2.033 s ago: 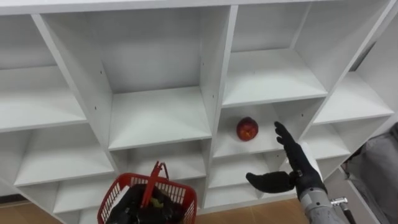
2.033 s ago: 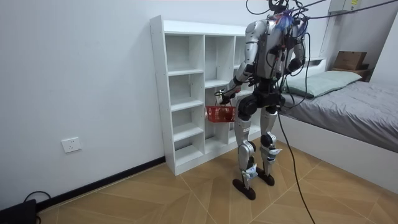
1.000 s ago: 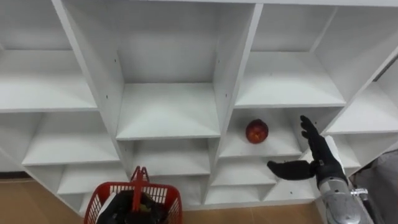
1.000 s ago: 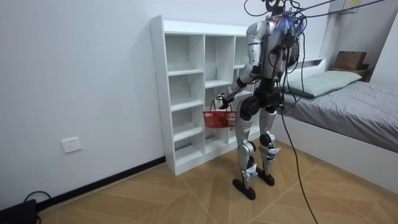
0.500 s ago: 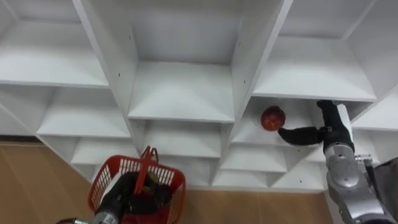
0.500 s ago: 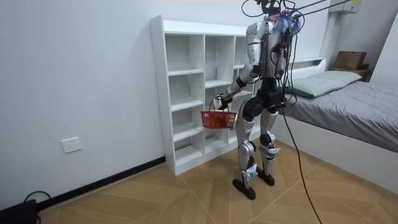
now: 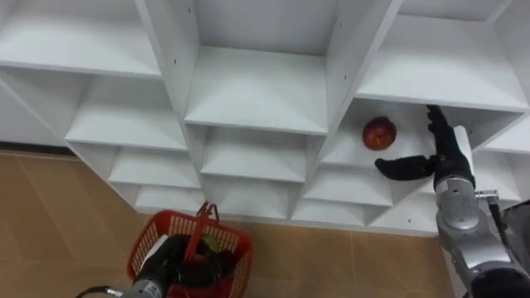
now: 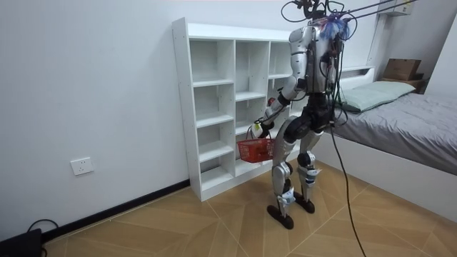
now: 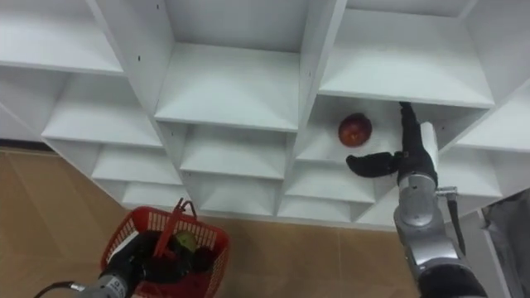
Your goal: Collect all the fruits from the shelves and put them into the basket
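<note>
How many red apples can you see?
1. The round red apple sits on a shelf of the white wooden closet, close to the open right hand. The red plastic basket hanging from the left hand may hide more fruit.

A plain white wall [image 8: 93, 86] backs a tall white shelf unit [image 8: 214, 107] of open compartments, which stands on the floor flush against it. The floor [image 8: 178, 228] is light wood laid in a herringbone pattern. A dark skirting [image 8: 121, 205] runs along the wall's foot, with a white socket [image 8: 83, 165] a little above it. At the room view's right stands a bed [image 8: 414, 125] under a grey cover, a pillow [image 8: 368, 91] at its head and a cardboard box [image 8: 402, 69] on the ledge behind. The light is even.
</note>
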Robot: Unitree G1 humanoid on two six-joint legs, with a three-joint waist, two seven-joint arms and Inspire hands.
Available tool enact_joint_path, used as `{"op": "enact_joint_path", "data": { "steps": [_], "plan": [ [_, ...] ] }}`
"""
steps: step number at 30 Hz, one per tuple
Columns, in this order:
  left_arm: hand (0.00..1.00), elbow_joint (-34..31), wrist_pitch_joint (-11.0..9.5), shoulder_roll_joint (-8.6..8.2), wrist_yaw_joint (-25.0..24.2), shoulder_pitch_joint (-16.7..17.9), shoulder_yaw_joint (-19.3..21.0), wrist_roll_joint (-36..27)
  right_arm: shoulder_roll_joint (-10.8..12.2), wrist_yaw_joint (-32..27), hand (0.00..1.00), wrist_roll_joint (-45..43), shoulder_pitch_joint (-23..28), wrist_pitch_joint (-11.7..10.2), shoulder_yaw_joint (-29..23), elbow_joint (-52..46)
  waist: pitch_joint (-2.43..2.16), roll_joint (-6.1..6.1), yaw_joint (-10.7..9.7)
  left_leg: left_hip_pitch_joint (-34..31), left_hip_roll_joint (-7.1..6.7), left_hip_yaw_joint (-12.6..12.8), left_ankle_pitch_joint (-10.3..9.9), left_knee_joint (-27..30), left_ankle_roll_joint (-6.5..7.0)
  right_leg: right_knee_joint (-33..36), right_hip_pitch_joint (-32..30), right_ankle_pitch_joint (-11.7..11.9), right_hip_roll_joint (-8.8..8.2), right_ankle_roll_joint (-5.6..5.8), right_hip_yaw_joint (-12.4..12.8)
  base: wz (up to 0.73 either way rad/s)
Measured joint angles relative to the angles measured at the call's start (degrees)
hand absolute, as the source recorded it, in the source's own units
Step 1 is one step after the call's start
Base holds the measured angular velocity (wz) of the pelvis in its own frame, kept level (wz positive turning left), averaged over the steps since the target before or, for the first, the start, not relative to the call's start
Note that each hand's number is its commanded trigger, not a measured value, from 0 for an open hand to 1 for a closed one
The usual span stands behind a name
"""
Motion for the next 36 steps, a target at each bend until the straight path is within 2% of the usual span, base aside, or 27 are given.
{"op": "enact_joint_path", "data": {
  "steps": [5,15,18,36],
  "plan": [
    [1.00,0.0,0.0,0.02,0.4,-0.4,0.0,0.0,0.0,-0.3,0.00,0.0,-0.1,0.0,-0.1,0.2,-0.02,0.36,0.2,-2.2,0.11,-0.3,-0.7,2.9,0.07,2.4,-1.9,-0.5,-0.15,-0.09,0.0,0.00],
    [1.00,0.0,0.0,-0.28,1.6,-1.8,-0.1,0.0,-0.1,-2.2,0.00,-0.1,-2.0,0.0,-0.1,0.5,-0.27,1.02,2.0,-6.2,-0.16,0.3,-0.8,4.9,0.07,6.2,-6.9,-1.1,-0.71,-0.44,0.9,-0.03],
    [1.00,0.0,0.0,-0.48,1.6,-1.9,0.0,0.0,-0.1,-2.2,0.00,-0.2,-2.1,0.0,-0.1,0.5,-0.27,1.03,2.5,-6.2,-0.23,0.4,-0.8,4.7,0.02,6.4,-7.3,-1.3,-0.79,-0.53,1.0,0.00],
    [1.00,0.0,0.0,-1.12,2.6,-2.1,-0.1,0.0,-0.1,-4.6,0.00,0.0,-5.0,0.0,-0.1,2.1,-0.21,0.94,2.5,-6.7,-0.23,0.6,-0.9,3.3,0.04,5.0,-7.9,-1.4,-0.69,-0.35,1.1,0.00]
  ]
}}
